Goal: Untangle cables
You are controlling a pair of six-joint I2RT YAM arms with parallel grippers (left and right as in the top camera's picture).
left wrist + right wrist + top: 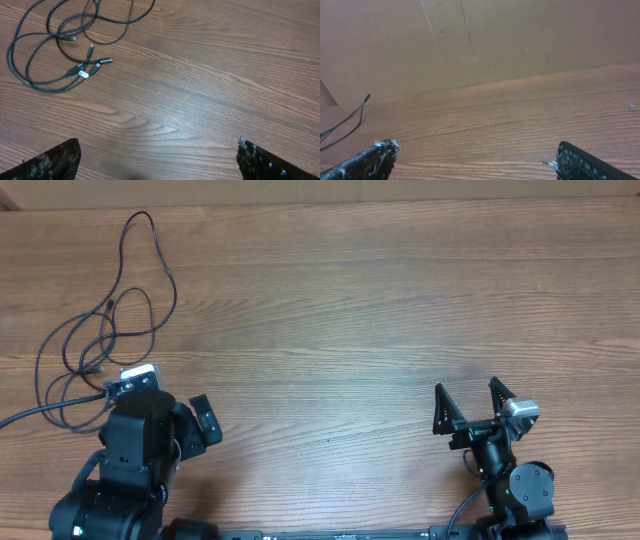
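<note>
The cables [82, 72] lie in loose loops on the table [350, 310]; the loops cross over each other in a few spots; nothing holds them.

The left gripper [157, 145] is empty and its fingers are spread wide; the cables sit out ahead of these fingers and off to their left, well apart from them. A few small plugs [102, 61] rest close together inside the loops, on the side nearest the fingers.

The right gripper [476, 147] is empty too, with its fingers wide; only bare wood lies in front of them. The cables are far off to their left, and just a thin bit of cord shows there at the edge of the right wrist view.

I think this is the very start of the job, the reach for a first cord; no cord looks pulled free yet.

The next move is likely for the left gripper; it should go forward and to the left of where its fingers are now, then come down over one plug or one cord only; the cords are thin and flat on the wood, so the fingers need to go right down to the table before they close; grabbing two cords at once could make the knot tighter.
</note>
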